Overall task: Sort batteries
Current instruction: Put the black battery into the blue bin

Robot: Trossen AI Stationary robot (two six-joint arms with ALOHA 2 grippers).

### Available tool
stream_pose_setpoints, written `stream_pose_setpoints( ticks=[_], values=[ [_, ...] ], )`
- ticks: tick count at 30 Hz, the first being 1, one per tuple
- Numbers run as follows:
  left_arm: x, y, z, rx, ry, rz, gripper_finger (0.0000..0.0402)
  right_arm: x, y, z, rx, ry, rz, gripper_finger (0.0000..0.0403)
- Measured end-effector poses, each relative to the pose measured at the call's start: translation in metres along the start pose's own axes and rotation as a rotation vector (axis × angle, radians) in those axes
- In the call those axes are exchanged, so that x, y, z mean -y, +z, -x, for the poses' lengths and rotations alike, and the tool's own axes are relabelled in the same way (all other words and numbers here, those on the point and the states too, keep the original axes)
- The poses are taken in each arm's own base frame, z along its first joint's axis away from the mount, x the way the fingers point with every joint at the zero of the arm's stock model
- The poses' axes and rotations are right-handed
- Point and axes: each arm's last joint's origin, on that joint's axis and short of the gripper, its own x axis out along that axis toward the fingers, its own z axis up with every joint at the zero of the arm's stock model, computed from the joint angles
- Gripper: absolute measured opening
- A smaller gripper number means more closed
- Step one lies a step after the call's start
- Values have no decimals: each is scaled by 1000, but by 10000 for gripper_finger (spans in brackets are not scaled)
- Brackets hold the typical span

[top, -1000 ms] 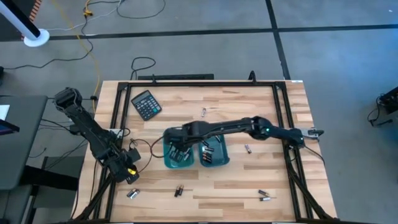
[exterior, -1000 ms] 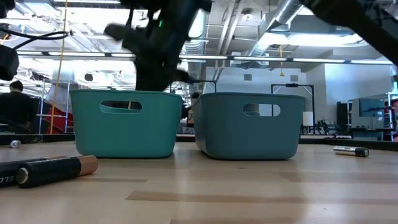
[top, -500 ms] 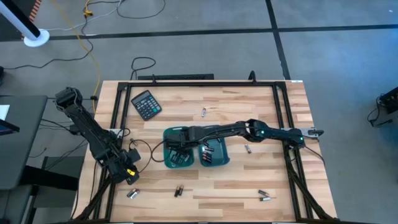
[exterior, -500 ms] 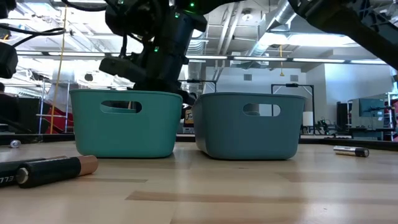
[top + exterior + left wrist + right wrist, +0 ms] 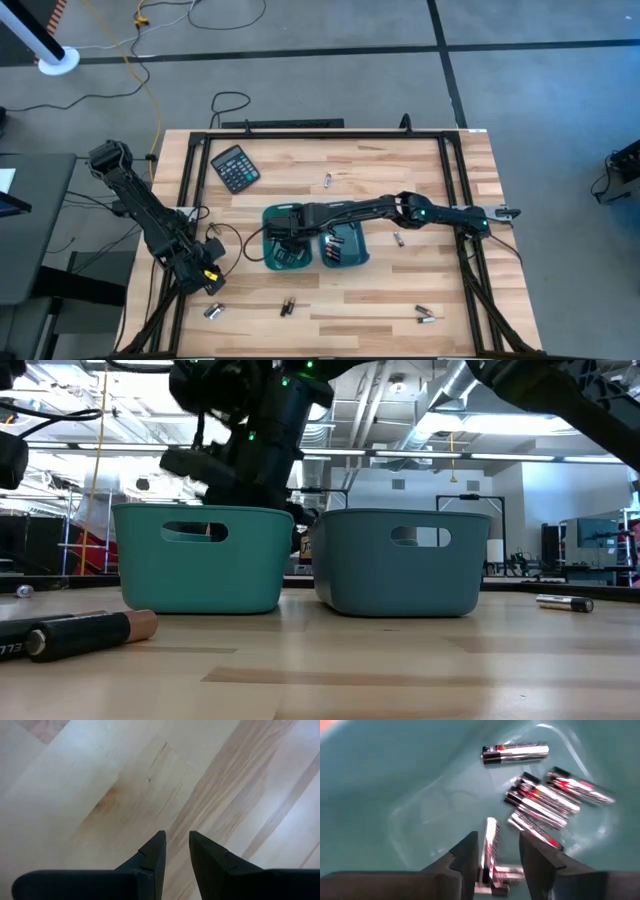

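**Over the left teal bin, a gripper with its fingers parted**

Across the wooden surface (image 5: 380, 165) two teal bins (image 5: 283, 252) sit side by side. Right gripper (image 5: 496, 851) hangs inside the left one, released, silvery batteries (image 5: 542, 800) lying below. Left gripper (image 5: 176, 845) waits near the surface's left edge, fingers narrowly apart, empty.

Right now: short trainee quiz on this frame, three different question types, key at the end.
1. True or false: the right hand is above the left teal bin.
2. Which sits at the table's far left corner? A) black calculator B) a third bin C) a cup
3. Fill in: seen past the right hand's open fingers, the bin floor holds several silvery ____.

Key: 1 true; 2 A; 3 batteries. The left hand waits over bare table, holding nothing.
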Motion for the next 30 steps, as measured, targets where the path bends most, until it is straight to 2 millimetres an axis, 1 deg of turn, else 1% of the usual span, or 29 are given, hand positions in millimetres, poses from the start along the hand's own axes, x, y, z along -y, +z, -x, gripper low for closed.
stream_pose_setpoints(
  ticks=[3, 7, 9, 13, 16, 20, 24, 26, 29, 30],
  values=[
    [0, 0, 0, 0, -1, -23, 82, 0, 1, 21, 7, 5, 0, 166],
    [-1, 0, 0, 1, 9, 23, 83, -1, 1, 62, 30, 21, -8, 169],
    [-4, 1, 0, -5, 42, 39, 86, -2, 1, 84, 63, 37, -9, 166],
    [-9, 3, 0, 0, 102, 62, 107, -7, -4, 124, 140, 30, 4, 158],
    [-10, 4, 0, 3, 113, 50, 132, -10, -11, 147, 164, 9, 11, 153],
    [-10, 6, -1, 5, 108, 2, 159, -10, -30, 178, 153, -78, 6, 146],
    [-8, 6, -1, 9, 89, 20, 163, -11, -60, 207, 102, -202, -2, 136],
    [-8, 6, -1, 11, 91, 40, 161, -15, -75, 219, 105, -264, -27, 131],
    [-3, 7, 3, 11, 76, 55, 153, -26, -93, 235, 161, -238, -28, 128],
    [-1, 7, 5, 10, 68, 53, 150, -29, -99, 237, 170, -224, -33, 127]
  ],
)
